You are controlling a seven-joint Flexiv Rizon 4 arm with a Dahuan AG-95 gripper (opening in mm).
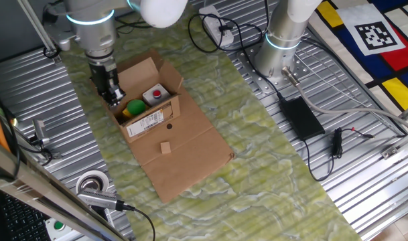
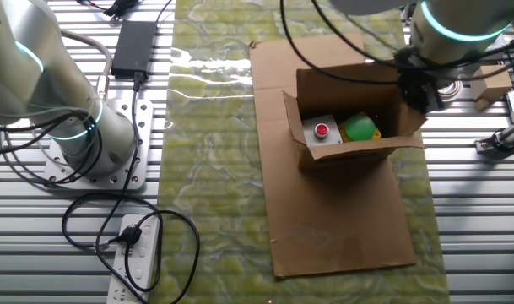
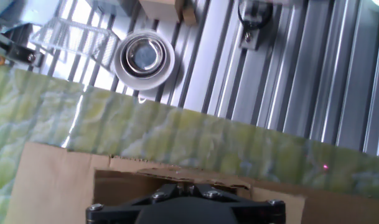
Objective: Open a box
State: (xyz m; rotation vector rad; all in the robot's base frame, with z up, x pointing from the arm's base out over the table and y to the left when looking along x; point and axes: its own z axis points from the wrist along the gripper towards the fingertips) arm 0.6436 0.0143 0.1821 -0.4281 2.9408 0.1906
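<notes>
We see the box (image 1: pixel 147 100) standing on the flat cardboard sheet (image 1: pixel 183 161) that lies on the green mat (image 1: pixel 270 161), toward the far left of the table in one fixed view. Its top is largely open: the far flap stands upright, a side flap folds outward, and inside show a green ball (image 1: pixel 134 107) and a white block with a red button (image 1: pixel 155 94). The barcode label (image 1: pixel 145 123) faces the near side.

The gripper (image 1: pixel 112 98) sits at the box's left edge, low against the remaining flap there. We cannot tell how wide its fingers stand or whether they pinch the flap; the hand view shows only the dark gripper body over the cardboard edge, with a roll of tape (image 3: pixel 144 57) on the ribbed table beyond.

We judge the task to be near its end, with the last flap being folded back. The next move likely calls for pressing that flap outward and down without dragging the light box across the sheet.
</notes>
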